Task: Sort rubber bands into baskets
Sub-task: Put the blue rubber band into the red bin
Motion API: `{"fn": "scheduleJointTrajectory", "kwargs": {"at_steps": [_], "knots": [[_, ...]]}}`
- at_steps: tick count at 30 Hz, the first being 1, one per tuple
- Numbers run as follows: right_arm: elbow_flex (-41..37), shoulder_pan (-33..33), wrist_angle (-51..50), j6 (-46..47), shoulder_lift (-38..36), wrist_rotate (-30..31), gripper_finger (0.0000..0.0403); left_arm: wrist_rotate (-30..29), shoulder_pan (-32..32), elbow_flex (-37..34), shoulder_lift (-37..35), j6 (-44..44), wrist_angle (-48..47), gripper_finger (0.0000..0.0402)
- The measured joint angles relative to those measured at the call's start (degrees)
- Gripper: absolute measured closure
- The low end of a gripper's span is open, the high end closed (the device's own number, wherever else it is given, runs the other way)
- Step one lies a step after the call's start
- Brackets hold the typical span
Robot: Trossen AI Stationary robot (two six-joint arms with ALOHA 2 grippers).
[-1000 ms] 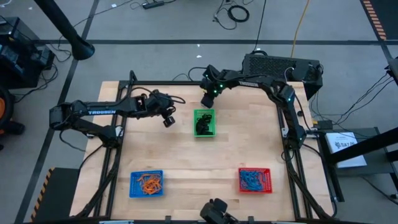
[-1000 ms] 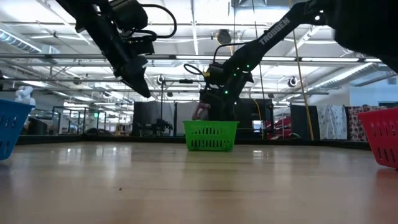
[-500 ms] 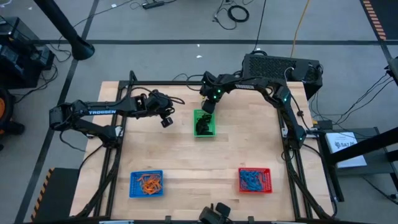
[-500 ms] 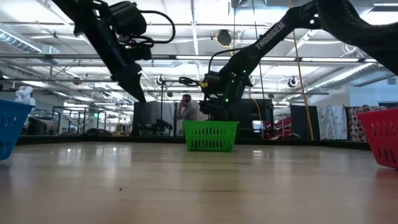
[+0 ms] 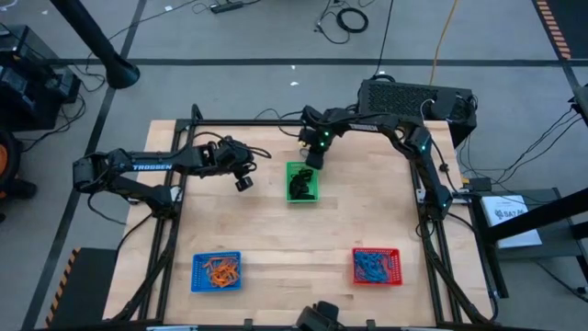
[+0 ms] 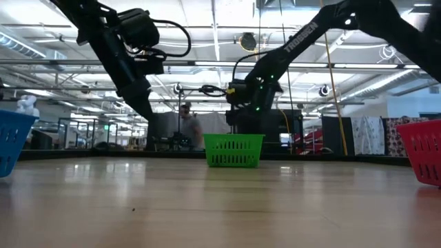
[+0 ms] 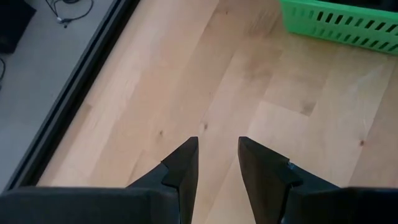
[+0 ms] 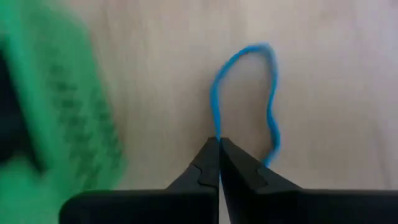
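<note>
Right claw [image 8: 219, 144] pinched onto thin blue rubber band loop [image 8: 272, 106] beside green plastic mesh basket [image 5: 301, 182], left claw [image 7: 217, 155] parted, empty, above pale wooden tabletop [image 5: 276, 230]

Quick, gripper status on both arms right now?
Left gripper: open, holding nothing, over bare table beside the green basket.
Right gripper: shut on a blue rubber band, just behind the green basket.
</note>
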Motion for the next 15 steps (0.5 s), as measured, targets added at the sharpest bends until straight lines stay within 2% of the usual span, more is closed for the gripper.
{"fn": "scheduleJointTrajectory", "kwargs": {"at_steps": [5,15], "knots": [[0.1,-0.4,0.6,-1.0,-5.6,-0.5,0.0402,0.2,0.0,0.0,0.0,-1.4,0.5,0.0279],[-1.8,-1.1,-3.5,1.4,-23.2,-0.8,0.0403,0.4,-0.2,0.0,0.0,-1.5,0.4,0.0279]]}}
